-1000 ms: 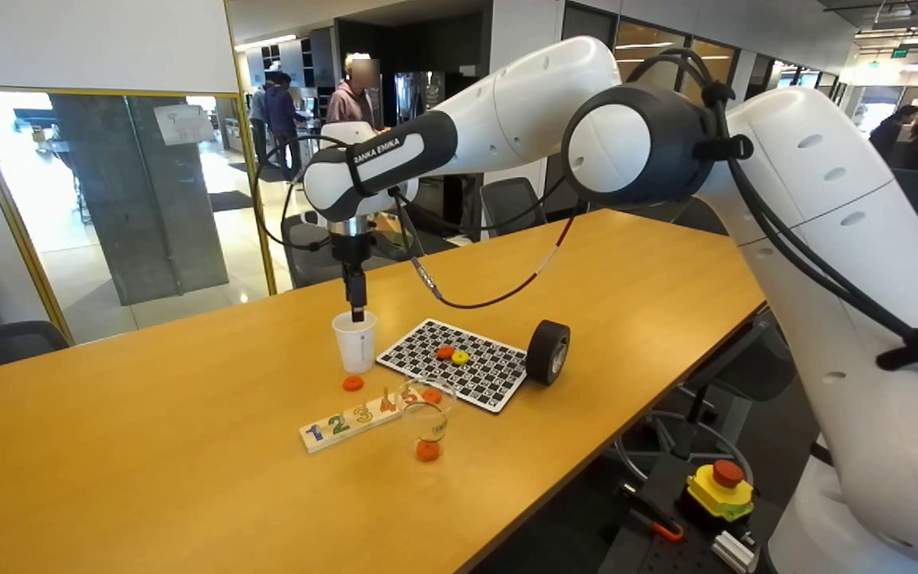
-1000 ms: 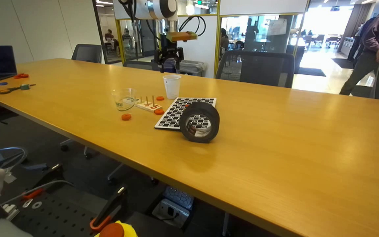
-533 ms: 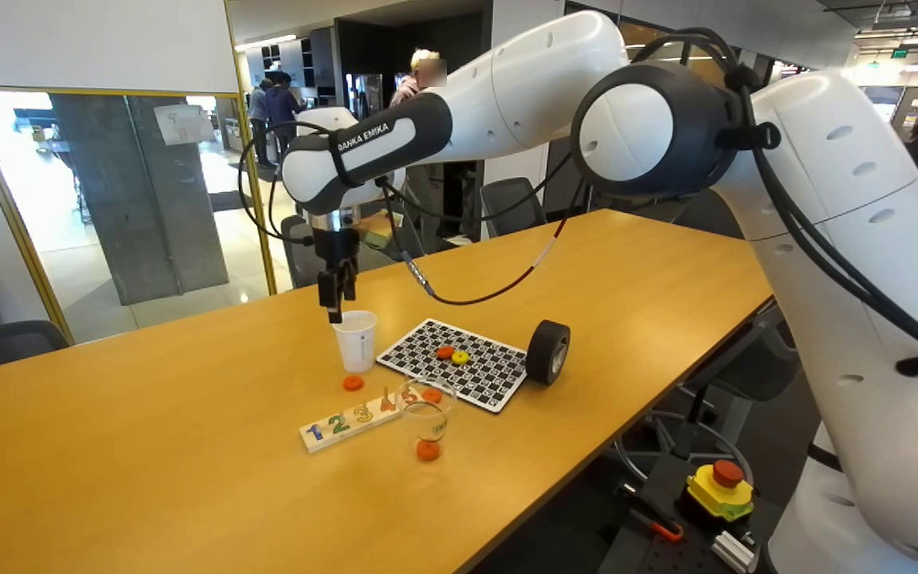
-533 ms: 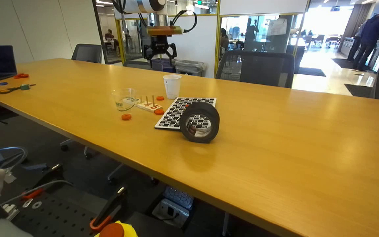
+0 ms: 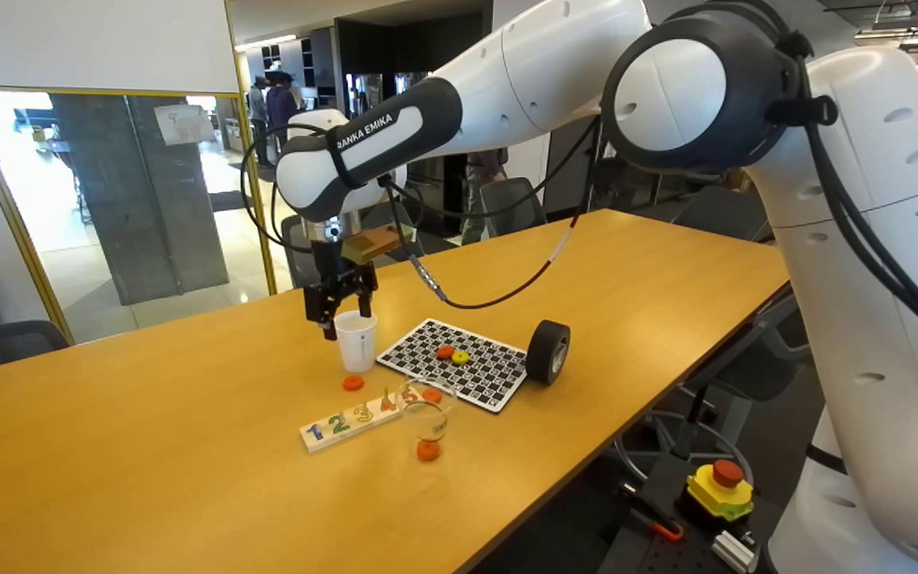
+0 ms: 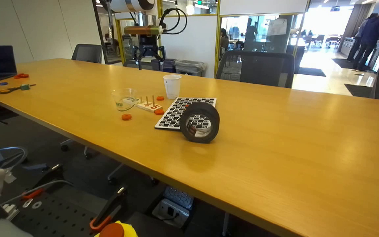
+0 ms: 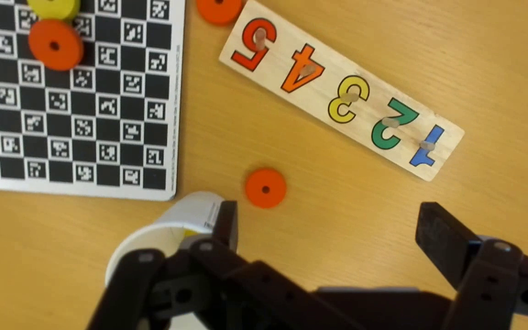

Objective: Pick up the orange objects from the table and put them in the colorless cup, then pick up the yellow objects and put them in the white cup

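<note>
Your gripper (image 7: 330,227) is spread wide; in the wrist view one finger (image 7: 227,224) overlaps the white cup (image 7: 186,211), contact unclear. Something yellow (image 7: 190,233) shows inside that cup. Near it you have an orange disc (image 7: 266,198) with tabletop (image 7: 321,201) all round. Another orange disc (image 7: 54,56) sits beside a yellow disc (image 7: 57,10) on the checkered board (image 7: 108,110). A further orange disc (image 6: 126,117) lies by the colorless cup (image 6: 123,98), toward the tabletop's edge.

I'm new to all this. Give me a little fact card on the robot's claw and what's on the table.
Gripper: open, holding nothing
Orange discs: four; one on the checkered board, three on the tabletop
Yellow disc: on that board too
White cup: upright, something yellow inside
Clear cup: no disc seen inside
Black roll: standing on edge
</note>
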